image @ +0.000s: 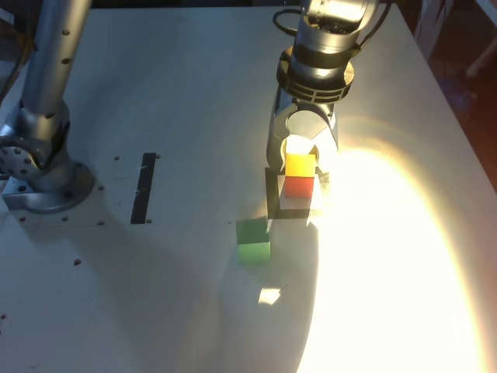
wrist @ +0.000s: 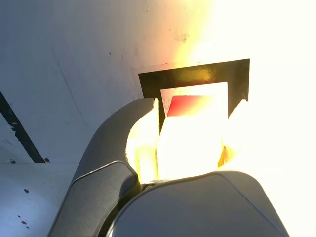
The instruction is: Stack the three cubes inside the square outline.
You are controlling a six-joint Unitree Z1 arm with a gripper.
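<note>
My gripper (image: 301, 162) reaches down from the far side with its fingers (image: 278, 148) on either side of the yellow cube (image: 300, 165), shut on it. That cube rests directly on top of the red cube (image: 298, 187), which stands inside the square outline (image: 273, 194). On the table, just outside the outline's near corner toward the exterior view's left, sits the green cube (image: 253, 241). In the wrist view the yellow cube (wrist: 190, 145) is washed out by glare between the fingers (wrist: 118, 133) of the gripper (wrist: 190, 150), with the red cube (wrist: 190, 104) and the outline (wrist: 197, 74) beyond it.
A straight black tape strip (image: 144, 188) lies on the exterior view's left, next to the arm's base (image: 43, 175). Strong light washes out the table (image: 404, 256) on the exterior view's right. The strip (wrist: 19, 133) also shows in the wrist view.
</note>
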